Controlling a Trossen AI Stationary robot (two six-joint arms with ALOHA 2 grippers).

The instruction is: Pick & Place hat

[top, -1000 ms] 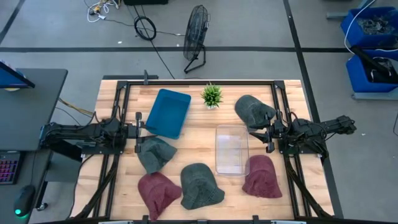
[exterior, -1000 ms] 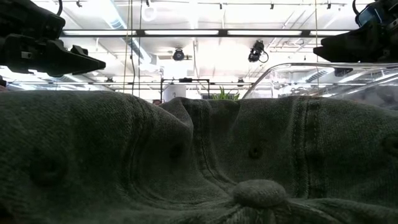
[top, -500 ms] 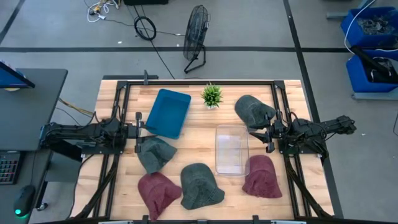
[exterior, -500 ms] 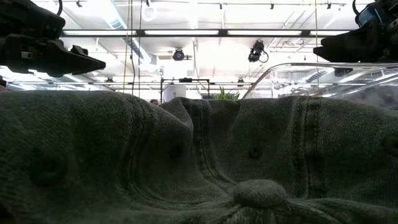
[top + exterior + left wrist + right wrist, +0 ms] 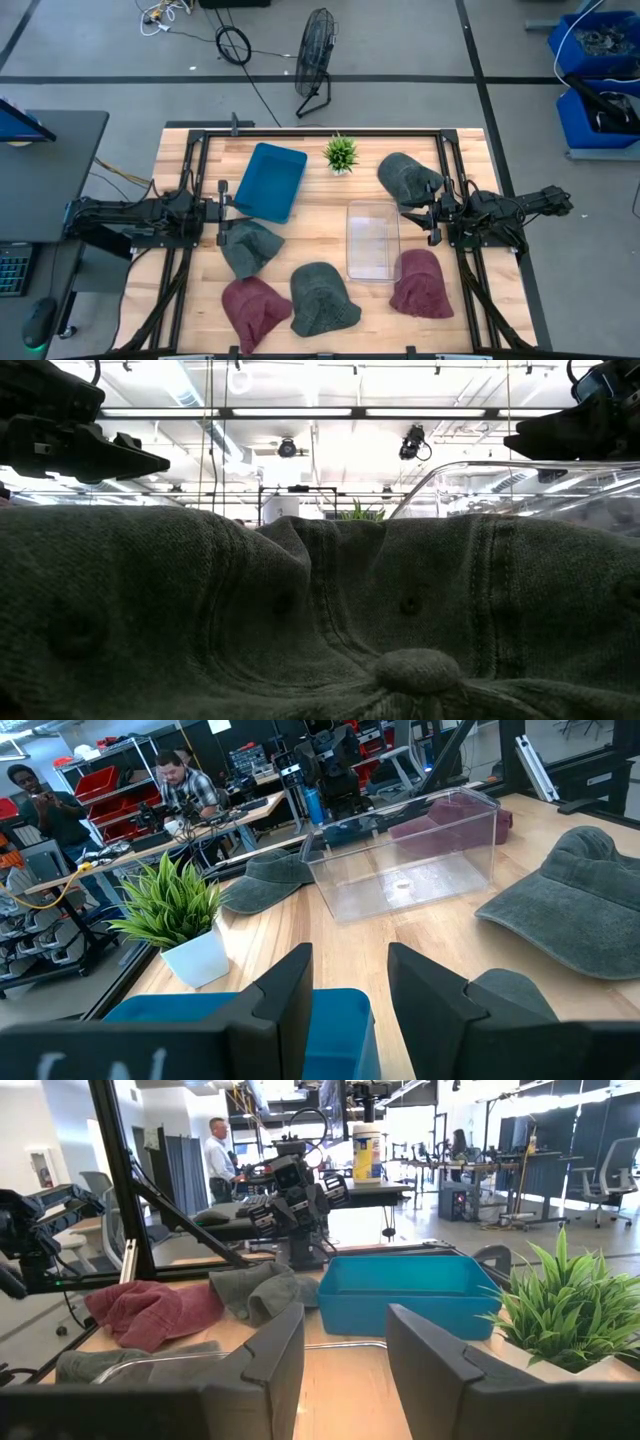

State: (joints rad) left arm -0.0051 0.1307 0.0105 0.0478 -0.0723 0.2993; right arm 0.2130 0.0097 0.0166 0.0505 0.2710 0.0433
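**Both end effectors parted and empty, hats lying on the desk**

Left end effector (image 5: 222, 212) of mine hangs at the left side of the desk (image 5: 320, 215), its fingers (image 5: 285, 995) parted with nothing between them. It sits between the blue tray (image 5: 270, 181) on its far side and a grey-green hat (image 5: 249, 247) on its near side, just beside both. My right end effector (image 5: 432, 213) hangs at the right side, fingers (image 5: 275, 1345) likewise spread and holding nothing, just right of the clear plastic bin (image 5: 372, 240).

Five hats lie on the desk. One grey hat (image 5: 407, 177) is at the far right, touching or nearly touching my right end effector as seen from above; I cannot tell which. A maroon hat (image 5: 421, 283) lies near right, against the near right corner of the clear bin. Another grey hat (image 5: 321, 299) lies near centre, and a second maroon hat (image 5: 256, 307) lies just left of it, touching it. The grey-green hat sits just beyond that maroon one.

A small potted plant (image 5: 341, 153) stands at the far centre, between the blue tray and the far grey hat. The clear bin looks empty, as does the blue tray.

In the low view, dark hat fabric (image 5: 320, 620) fills most of the frame. Beyond the desk, people (image 5: 185, 782) are at benches in the room.
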